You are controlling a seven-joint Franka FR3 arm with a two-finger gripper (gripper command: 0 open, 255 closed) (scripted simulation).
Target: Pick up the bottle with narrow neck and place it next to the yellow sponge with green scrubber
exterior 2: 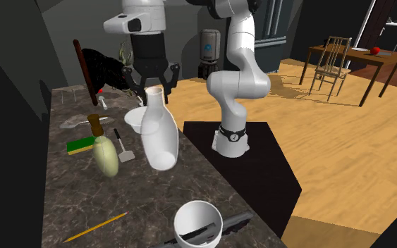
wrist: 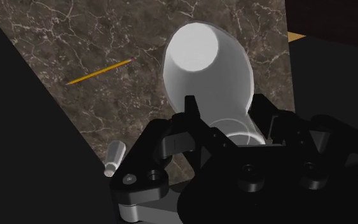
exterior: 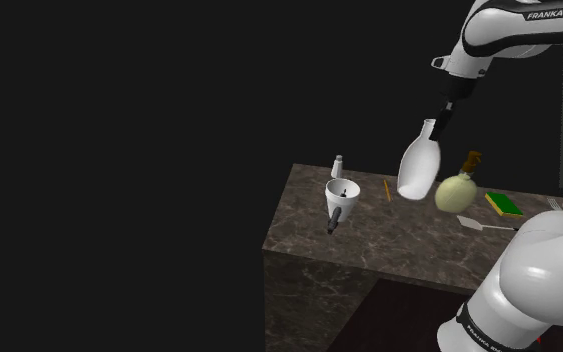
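A white bottle point(exterior: 419, 165) with a narrow neck and wide body hangs tilted in the air above the dark marble counter point(exterior: 369, 245). My black gripper point(exterior: 440, 118) is shut on its neck. In the second exterior view the bottle point(exterior 2: 158, 130) hangs below the gripper point(exterior 2: 152, 88). In the wrist view the fingers clasp the neck and the bottle's point(wrist: 209, 70) round base points at the counter. The yellow sponge point(exterior: 504, 205) with a green layer lies flat on the counter, beyond a pale green round flask point(exterior: 456, 190). The sponge point(exterior 2: 82, 146) lies beside that flask point(exterior 2: 105, 155).
A white cup point(exterior: 341, 197) with a dark tool in it stands near the counter's front edge, with a small shaker point(exterior: 337, 164) behind it. A pencil point(exterior: 386, 189) and a spatula point(exterior: 484, 225) lie on the counter. A white bowl point(exterior 2: 135, 118) sits behind the bottle.
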